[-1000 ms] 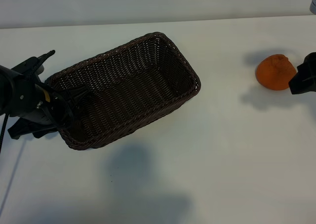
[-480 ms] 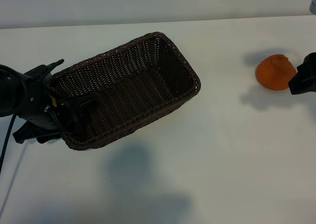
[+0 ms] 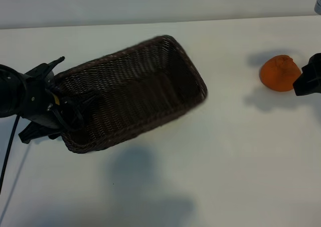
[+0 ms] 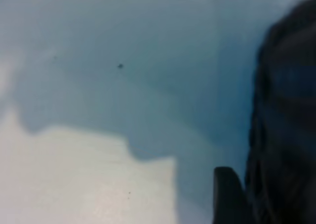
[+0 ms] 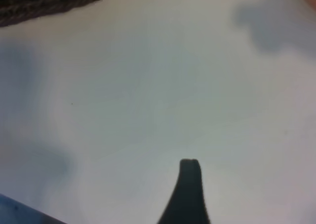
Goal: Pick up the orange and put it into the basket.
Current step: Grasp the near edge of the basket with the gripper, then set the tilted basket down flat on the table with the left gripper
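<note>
A small round orange fruit [image 3: 280,73] sits on the white table [image 3: 225,162] just beside the open right gripper [image 3: 307,79] — far from the dark brown woven wicker basket [image 3: 130,94], whose end the left gripper [image 3: 62,111] straddles, grip uncertain.

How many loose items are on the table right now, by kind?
Oranges: 1, the orange at the table's right side, beside the right gripper.
Baskets: 1, the basket, nothing visible inside it, with the left gripper at its left end.
Total: 2
</note>
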You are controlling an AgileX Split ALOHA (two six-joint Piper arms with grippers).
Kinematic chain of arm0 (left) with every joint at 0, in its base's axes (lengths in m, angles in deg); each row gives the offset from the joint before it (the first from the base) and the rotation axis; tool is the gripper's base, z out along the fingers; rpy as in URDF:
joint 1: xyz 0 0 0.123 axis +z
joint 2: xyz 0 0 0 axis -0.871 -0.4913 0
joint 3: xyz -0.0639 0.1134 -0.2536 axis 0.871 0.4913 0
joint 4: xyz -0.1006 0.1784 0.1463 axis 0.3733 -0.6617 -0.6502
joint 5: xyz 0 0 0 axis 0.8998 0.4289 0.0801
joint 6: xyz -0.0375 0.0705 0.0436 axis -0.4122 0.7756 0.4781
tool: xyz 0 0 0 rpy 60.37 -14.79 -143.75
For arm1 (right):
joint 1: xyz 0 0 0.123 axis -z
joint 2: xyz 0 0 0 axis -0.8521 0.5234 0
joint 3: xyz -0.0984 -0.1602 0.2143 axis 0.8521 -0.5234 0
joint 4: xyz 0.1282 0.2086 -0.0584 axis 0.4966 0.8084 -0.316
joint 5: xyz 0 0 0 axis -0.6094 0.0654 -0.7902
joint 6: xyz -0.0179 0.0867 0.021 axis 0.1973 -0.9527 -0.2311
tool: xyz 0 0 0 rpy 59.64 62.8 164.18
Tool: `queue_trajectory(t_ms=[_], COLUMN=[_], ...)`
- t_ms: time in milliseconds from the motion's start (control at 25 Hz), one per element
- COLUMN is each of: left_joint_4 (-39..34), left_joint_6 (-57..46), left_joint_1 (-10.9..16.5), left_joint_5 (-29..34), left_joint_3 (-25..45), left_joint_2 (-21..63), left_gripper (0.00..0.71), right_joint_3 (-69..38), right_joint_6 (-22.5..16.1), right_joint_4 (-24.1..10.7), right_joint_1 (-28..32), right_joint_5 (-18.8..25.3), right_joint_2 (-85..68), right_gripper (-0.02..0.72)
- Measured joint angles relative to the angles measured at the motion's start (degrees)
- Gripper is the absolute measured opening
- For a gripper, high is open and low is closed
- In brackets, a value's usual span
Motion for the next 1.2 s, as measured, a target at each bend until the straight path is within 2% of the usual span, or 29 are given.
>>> queue_trajectory(t_ms=[80, 560, 760, 1200], left_joint_4=[-0.3, 1.3, 11.5, 40.4], left_joint_6=[0.1, 3.3, 13.5, 49.2], left_joint_1=[0.0, 0.0, 1.2, 7.1], left_joint_5=[-0.1, -1.1, -1.8, 2.6], left_joint_3=[0.0, 0.0, 0.0, 0.1], left_joint_2=[0.0, 0.1, 0.9, 7.1], left_gripper=[0.354, 0.351, 0.351, 0.351], right_joint_3=[0.0, 0.0, 0.0, 0.0], right_joint_6=[0.0, 0.2, 0.2, 0.2], right_joint_4=[0.0, 0.0, 0.0, 0.0], right_joint_1=[0.0, 0.0, 0.0, 0.0], right_joint_5=[0.0, 0.0, 0.0, 0.0], right_joint_2=[0.0, 0.0, 0.0, 0.0], right_gripper=[0.595, 0.595, 0.595, 0.595])
